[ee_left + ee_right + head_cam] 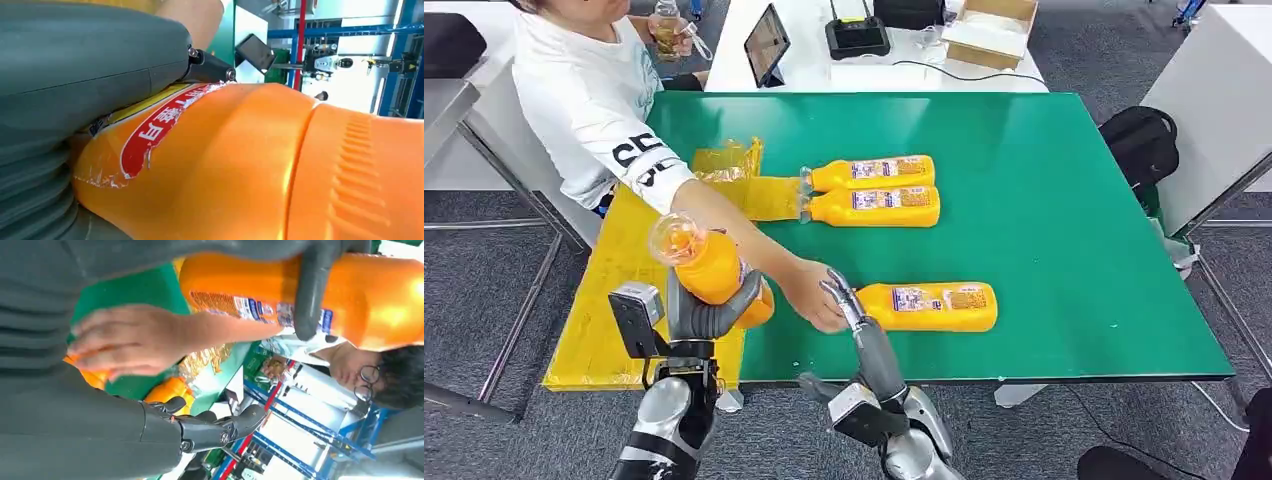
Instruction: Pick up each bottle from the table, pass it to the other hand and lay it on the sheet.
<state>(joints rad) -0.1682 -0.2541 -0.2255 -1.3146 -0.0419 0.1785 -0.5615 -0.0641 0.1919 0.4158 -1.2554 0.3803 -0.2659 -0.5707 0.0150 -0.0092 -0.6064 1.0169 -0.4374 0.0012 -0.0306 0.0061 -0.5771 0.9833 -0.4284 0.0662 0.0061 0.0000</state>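
My left hand (714,312) grips an orange juice bottle (707,267) from below, tilted with its clear cap up, over the yellow sheet (609,300) at the table's left edge. Up close, the bottle (250,160) lies against the left hand (75,75). A third bottle (934,306) lies on the green table (1064,200) near the front. My right hand (849,300) hovers open by its cap end, fingers (215,427) apart, thumb (312,290) out to the left. A person's hand (809,295) rests at the same cap end.
Two more bottles (874,172) (874,206) lie side by side mid-table, necks on a yellow sheet flap. The person's arm (724,215) crosses the table's left part. Behind stand a tablet (766,45), a black device (857,38) and a box (989,30). A backpack (1139,140) sits right.
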